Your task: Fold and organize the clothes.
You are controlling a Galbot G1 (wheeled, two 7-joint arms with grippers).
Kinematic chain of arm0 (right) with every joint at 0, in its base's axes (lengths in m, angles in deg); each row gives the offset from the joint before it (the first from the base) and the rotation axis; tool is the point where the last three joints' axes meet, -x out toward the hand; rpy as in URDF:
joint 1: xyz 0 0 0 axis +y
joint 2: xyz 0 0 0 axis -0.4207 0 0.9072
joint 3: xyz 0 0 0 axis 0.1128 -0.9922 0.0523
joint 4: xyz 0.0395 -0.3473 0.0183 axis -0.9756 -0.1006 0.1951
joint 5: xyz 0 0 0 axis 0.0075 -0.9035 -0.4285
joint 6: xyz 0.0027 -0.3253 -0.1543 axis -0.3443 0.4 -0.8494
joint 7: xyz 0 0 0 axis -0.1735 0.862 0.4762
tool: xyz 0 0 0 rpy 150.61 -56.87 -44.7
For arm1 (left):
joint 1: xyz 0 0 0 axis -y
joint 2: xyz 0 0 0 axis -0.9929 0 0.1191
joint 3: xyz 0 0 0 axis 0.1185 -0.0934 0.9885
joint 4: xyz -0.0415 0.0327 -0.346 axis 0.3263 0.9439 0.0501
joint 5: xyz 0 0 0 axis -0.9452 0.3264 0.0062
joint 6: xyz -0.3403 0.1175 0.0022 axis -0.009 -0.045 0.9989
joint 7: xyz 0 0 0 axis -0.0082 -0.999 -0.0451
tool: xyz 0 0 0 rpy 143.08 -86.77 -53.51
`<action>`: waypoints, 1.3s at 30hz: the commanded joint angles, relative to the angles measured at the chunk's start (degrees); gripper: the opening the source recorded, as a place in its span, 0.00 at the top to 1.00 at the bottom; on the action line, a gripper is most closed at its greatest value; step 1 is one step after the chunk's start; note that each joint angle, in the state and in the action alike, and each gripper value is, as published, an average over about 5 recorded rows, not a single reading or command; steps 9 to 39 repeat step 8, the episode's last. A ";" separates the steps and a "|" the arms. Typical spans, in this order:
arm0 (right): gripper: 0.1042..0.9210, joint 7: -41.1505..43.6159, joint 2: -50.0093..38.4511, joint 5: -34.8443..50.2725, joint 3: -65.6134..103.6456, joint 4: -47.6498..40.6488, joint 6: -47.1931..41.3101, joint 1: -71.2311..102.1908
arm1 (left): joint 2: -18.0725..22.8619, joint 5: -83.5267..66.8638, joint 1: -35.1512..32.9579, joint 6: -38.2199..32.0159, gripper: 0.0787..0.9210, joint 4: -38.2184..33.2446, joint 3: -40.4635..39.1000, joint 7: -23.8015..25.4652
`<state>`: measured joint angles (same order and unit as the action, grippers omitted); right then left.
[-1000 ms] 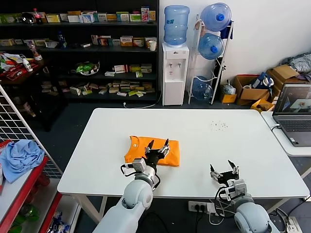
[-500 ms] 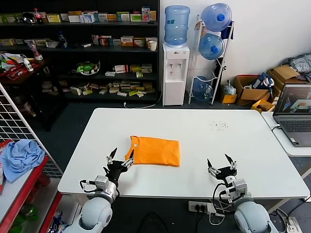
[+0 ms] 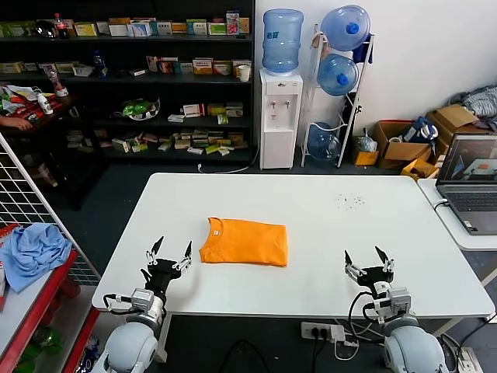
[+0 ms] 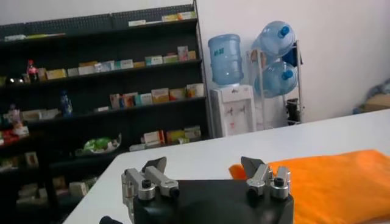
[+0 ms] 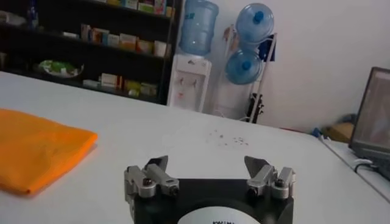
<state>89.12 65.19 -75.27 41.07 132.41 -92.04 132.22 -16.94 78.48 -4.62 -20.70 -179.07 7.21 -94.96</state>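
Observation:
The orange T-shirt lies folded into a flat rectangle on the white table, a little left of its middle, neck opening toward the left end. My left gripper stands open near the table's front left edge, apart from the shirt and empty. From the left wrist the shirt shows beyond my left gripper, off to one side. My right gripper is open and empty near the front right edge. In the right wrist view the shirt lies well away from my right gripper.
A wire rack at the left holds a light blue cloth. A laptop sits on a side table at the right. Shelves, a water dispenser and spare bottles stand behind the table.
My left gripper has drawn back off the folded shirt toward the front left edge, leaving the shirt lying flat. My right gripper has shifted slightly to the right.

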 commanded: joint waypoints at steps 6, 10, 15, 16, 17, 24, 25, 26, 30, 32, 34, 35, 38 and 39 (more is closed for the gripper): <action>0.12 5.54 8.03 -4.31 7.90 3.46 0.87 1.47 | 3.69 7.65 -1.53 0.63 0.12 -0.59 5.57 3.62; 0.12 5.63 8.18 -4.32 8.02 3.59 1.12 1.50 | 3.83 7.66 -1.50 0.60 0.12 -0.64 5.54 3.54; 0.12 5.63 8.18 -4.32 8.02 3.59 1.12 1.50 | 3.83 7.66 -1.50 0.60 0.12 -0.64 5.54 3.54; 0.12 5.63 8.18 -4.32 8.02 3.59 1.12 1.50 | 3.83 7.66 -1.50 0.60 0.12 -0.64 5.54 3.54; 0.12 5.63 8.18 -4.32 8.02 3.59 1.12 1.50 | 3.83 7.66 -1.50 0.60 0.12 -0.64 5.54 3.54; 0.12 5.63 8.18 -4.32 8.02 3.59 1.12 1.50 | 3.83 7.66 -1.50 0.60 0.12 -0.64 5.54 3.54; 0.12 5.63 8.18 -4.32 8.02 3.59 1.12 1.50 | 3.83 7.66 -1.50 0.60 0.12 -0.64 5.54 3.54; 0.12 5.63 8.18 -4.32 8.02 3.59 1.12 1.50 | 3.83 7.66 -1.50 0.60 0.12 -0.64 5.54 3.54; 0.12 5.63 8.18 -4.32 8.02 3.59 1.12 1.50 | 3.83 7.66 -1.50 0.60 0.12 -0.64 5.54 3.54; 0.12 5.63 8.18 -4.32 8.02 3.59 1.12 1.50 | 3.83 7.66 -1.50 0.60 0.12 -0.64 5.54 3.54; 0.12 5.63 8.18 -4.32 8.02 3.59 1.12 1.50 | 3.83 7.66 -1.50 0.60 0.12 -0.64 5.54 3.54; 0.12 5.63 8.18 -4.32 8.02 3.59 1.12 1.50 | 3.83 7.66 -1.50 0.60 0.12 -0.64 5.54 3.54; 0.12 5.63 8.18 -4.32 8.02 3.59 1.12 1.50 | 3.83 7.66 -1.50 0.60 0.12 -0.64 5.54 3.54; 0.12 5.63 8.18 -4.32 8.02 3.59 1.12 1.50 | 3.83 7.66 -1.50 0.60 0.12 -0.64 5.54 3.54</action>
